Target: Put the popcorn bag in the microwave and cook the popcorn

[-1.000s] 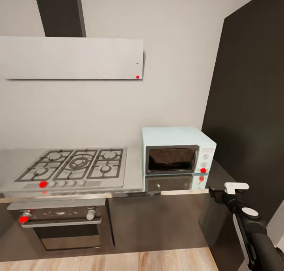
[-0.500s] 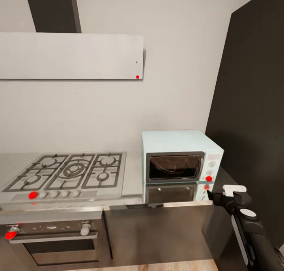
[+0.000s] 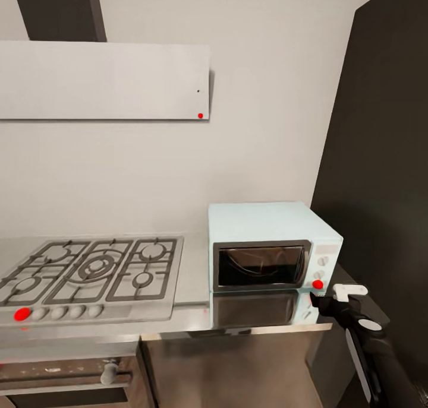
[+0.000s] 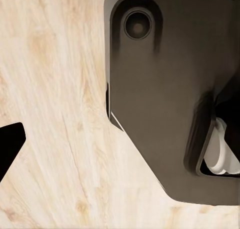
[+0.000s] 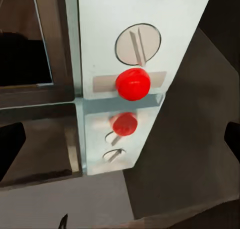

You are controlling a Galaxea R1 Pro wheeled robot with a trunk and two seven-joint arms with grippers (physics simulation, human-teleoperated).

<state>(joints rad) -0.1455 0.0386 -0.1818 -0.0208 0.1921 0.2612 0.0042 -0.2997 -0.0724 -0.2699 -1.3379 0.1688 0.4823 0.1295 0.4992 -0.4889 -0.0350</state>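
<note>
Right gripper (image 3: pixel 324 304), fingers spread, sits lower right beside the microwave (image 3: pixel 270 247); nudging it could shift the door. Left fingers' state: cannot tell.

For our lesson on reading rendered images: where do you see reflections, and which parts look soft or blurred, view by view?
Head view: the steel countertop mirrors the microwave door and its red button; edges look slightly soft. Right wrist view: the same red button repeats as a dimmer reflection below it, knobs too; its dark glass door is murky. Left wrist view: evenly lit pale wooden floor, with grain mildly smeared.
</note>
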